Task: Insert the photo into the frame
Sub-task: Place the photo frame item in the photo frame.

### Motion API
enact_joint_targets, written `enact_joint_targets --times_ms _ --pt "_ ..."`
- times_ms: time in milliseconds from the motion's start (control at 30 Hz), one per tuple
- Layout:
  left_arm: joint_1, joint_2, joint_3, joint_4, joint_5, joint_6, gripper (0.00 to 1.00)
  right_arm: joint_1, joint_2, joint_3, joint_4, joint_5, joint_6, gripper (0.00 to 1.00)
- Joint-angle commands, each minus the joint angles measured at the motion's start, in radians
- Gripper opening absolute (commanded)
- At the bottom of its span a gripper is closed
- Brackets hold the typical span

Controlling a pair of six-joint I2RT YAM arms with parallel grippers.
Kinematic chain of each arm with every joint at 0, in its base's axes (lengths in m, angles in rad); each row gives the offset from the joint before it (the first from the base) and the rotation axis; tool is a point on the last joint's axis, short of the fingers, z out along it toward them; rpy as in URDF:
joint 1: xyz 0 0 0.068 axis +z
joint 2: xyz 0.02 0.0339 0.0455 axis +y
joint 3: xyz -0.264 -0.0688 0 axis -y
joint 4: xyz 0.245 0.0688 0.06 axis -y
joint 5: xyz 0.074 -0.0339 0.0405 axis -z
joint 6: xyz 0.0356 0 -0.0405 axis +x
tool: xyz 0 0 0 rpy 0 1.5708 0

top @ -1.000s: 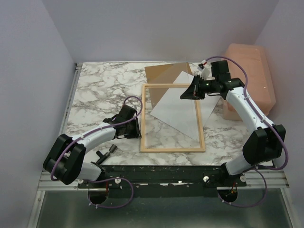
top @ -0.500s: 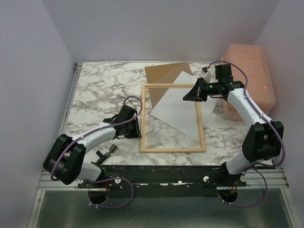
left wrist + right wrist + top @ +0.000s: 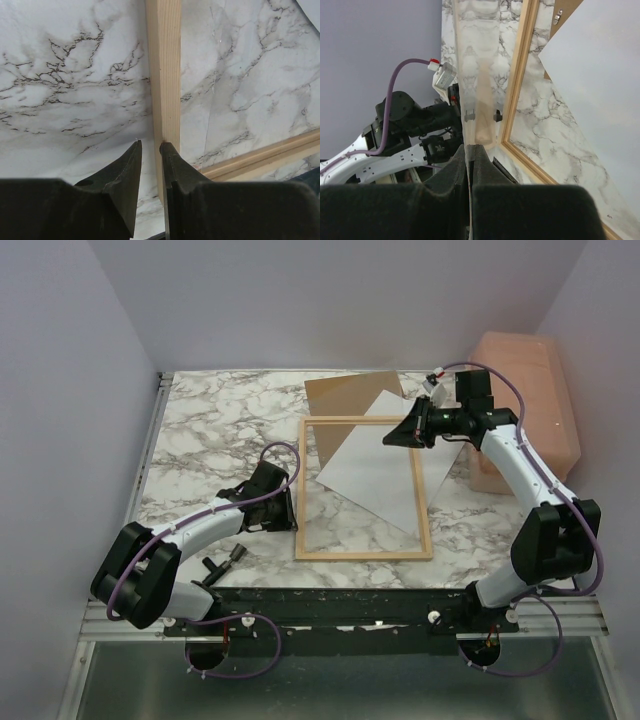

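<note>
Right gripper (image 3: 392,436) is shut tight. It pinches the edge of a thin clear sheet (image 3: 468,115) (maybe the pane of the frame (image 3: 362,554), but that is hard to tell). In the last second it has slid a little toward the far side and turned its wrist. The photo (image 3: 365,480) has hardly moved. It lies white side up, crooked across the frame, with its far corner on the brown board (image 3: 335,395). So the photo is not yet squared up inside the wood, and most of the job looks still to do. The right gripper hangs over the far part of the photo, near the frame's far right corner. The left gripper (image 3: 150,144) has stayed at the frame's left rail. It is open a little and holds nothing, with one tip touching the wood. The photo lies off to its right on the surface (image 3: 220,430).
</note>
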Motion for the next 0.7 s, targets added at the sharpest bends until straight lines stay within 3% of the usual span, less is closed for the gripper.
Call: enact_joint_targets --times_ms 0,667 --pt "-0.004 0.046 -0.034 -0.016 -0.081 0.017 0.23 -0.001 -0.019 0.019 0.034 -0.047 0.017 0.01" --pt "-0.006 0.049 -0.031 -0.019 -0.088 0.014 0.23 -0.001 0.008 -0.161 0.123 0.012 -0.004 0.01"
